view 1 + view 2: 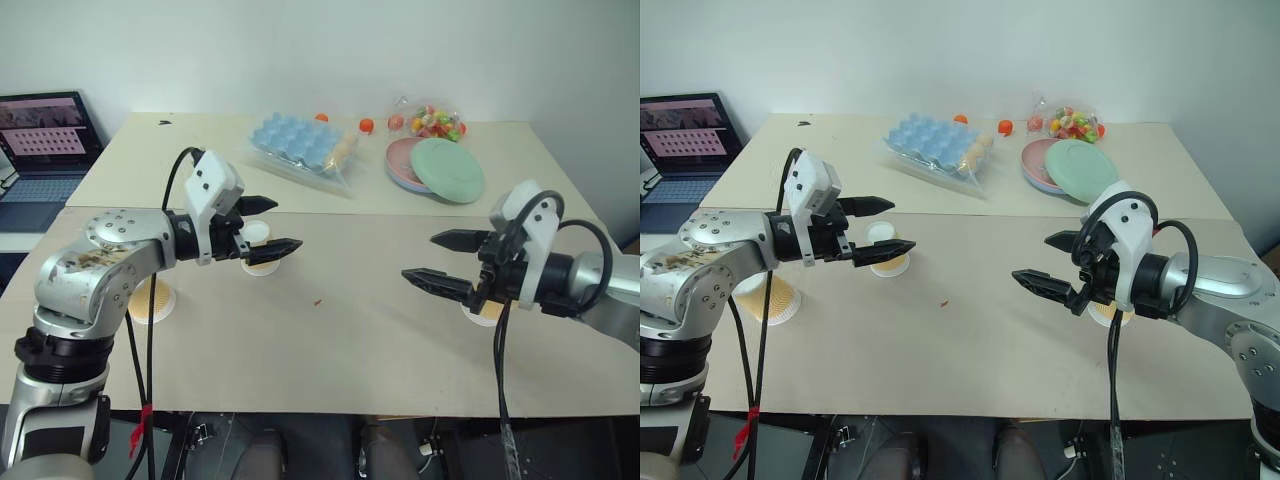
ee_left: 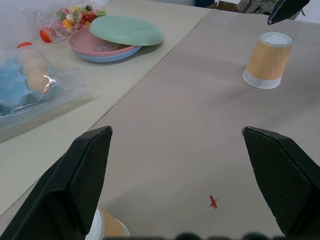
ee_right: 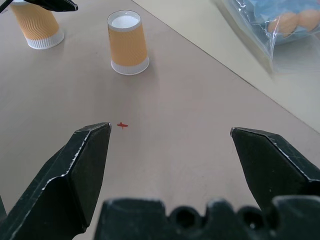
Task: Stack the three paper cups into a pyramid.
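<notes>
A: Where are the cups?

B: All three stand upside down on the table (image 1: 330, 350), well apart. One (image 1: 887, 247) is just under the left hand (image 1: 268, 224), one (image 1: 152, 300) is by the left elbow near the table's left edge, and one (image 2: 267, 60) is under the right hand (image 1: 1051, 263), partly hidden by it in the head views. No pyramid yet.

A: And the hands?

B: Both hover above the table with fingers spread wide, holding nothing.

A: How will a cup handle?

B: My guess is very light and thin-walled. The ribbed paper side should give some friction, so slipping is less of a worry than crushing. A hard pinch would likely dent it or pop it out sideways.

A: So where do you take hold?

B: Across the ribbed side, around mid-height or a little toward the wider rim, which sits on the table, with the fingers on opposite sides. The closed base on top is stiffer, so gripping near it risks less denting, but the taper there may let the cup slide down.

A: Anything in the way?

B: The plates (image 1: 440, 168) and egg tray (image 1: 300, 145) sit well back.
</notes>
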You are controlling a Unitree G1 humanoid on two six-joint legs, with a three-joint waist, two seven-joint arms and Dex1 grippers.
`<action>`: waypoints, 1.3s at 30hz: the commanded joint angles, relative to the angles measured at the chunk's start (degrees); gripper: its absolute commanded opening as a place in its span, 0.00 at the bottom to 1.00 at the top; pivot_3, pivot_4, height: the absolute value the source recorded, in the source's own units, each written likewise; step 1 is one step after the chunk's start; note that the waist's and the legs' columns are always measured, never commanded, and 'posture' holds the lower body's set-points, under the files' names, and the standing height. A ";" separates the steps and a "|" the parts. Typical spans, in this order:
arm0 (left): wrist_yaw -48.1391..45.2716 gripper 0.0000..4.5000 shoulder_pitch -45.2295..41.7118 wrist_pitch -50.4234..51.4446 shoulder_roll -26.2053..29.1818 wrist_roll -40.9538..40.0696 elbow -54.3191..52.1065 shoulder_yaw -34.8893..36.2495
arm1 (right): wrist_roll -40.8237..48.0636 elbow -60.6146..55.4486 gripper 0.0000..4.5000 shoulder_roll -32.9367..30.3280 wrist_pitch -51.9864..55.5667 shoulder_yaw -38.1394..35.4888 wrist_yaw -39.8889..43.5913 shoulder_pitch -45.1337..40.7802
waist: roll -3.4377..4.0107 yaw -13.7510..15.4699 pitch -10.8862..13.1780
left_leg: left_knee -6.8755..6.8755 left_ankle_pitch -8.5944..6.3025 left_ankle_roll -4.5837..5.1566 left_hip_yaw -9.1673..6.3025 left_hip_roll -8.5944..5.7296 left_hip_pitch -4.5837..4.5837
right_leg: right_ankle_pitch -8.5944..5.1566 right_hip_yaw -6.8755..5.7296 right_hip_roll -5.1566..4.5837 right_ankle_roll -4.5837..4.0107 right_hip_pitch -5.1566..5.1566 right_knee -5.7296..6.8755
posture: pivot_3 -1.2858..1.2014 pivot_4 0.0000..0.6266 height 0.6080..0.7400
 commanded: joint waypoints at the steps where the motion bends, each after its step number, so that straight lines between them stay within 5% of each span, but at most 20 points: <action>1: -1.33 0.99 -0.67 -0.45 1.07 -1.19 -1.10 1.80 | 0.19 -2.00 1.00 -1.30 -1.53 -3.18 1.01 0.88 | 0.00 0.00 0.00 | 0.01 0.00 0.00 0.00 0.00 0.00 | 0.00 0.00 0.00 0.00 0.00 0.00 | 0.52 0.24 0.97; 9: 7.40 0.99 -0.98 -0.57 -1.26 2.68 2.20 3.53 | -1.04 -1.57 1.00 -0.11 -2.54 -1.62 0.73 1.18 | 0.00 0.01 0.00 | 0.16 0.00 0.00 0.00 0.00 0.00 | 0.02 0.02 0.00 0.03 0.04 0.08 | 0.52 0.24 0.97; 16: 30.54 0.99 1.01 4.08 -16.21 4.28 -2.40 11.21 | -3.41 0.05 1.00 0.30 -3.93 0.24 1.77 0.70 | -0.03 0.12 0.02 | 0.61 -0.01 0.00 -0.02 -0.03 -0.04 | 0.07 0.06 -0.03 0.10 0.09 0.33 | 0.52 0.24 0.97; 24: 45.52 0.99 3.89 5.65 -25.00 8.71 -9.06 12.14 | -5.04 1.09 1.00 0.64 -4.47 1.41 2.25 -0.47 | -0.07 0.26 0.02 | 0.70 0.00 0.00 0.02 -0.10 0.06 | 0.10 0.24 0.00 0.13 0.11 0.55 | 0.52 0.24 0.97; 30: 50.52 0.99 12.06 4.01 -26.38 15.04 -12.96 8.68 | -5.40 0.93 1.00 0.86 -4.15 1.45 2.34 -0.69 | -0.08 0.18 0.03 | 0.70 0.00 0.00 0.07 -0.12 0.15 | 0.11 0.38 0.00 0.11 0.11 0.64 | 0.52 0.24 0.97; 39: 44.96 0.99 25.93 -6.17 -27.24 18.45 -15.60 1.08 | -5.46 0.52 1.00 1.37 -3.77 1.40 1.83 -0.87 | -0.07 0.82 0.02 | 0.74 0.00 -0.01 0.12 -0.16 0.11 | 0.10 0.56 0.05 0.10 0.10 0.62 | 0.52 0.24 0.97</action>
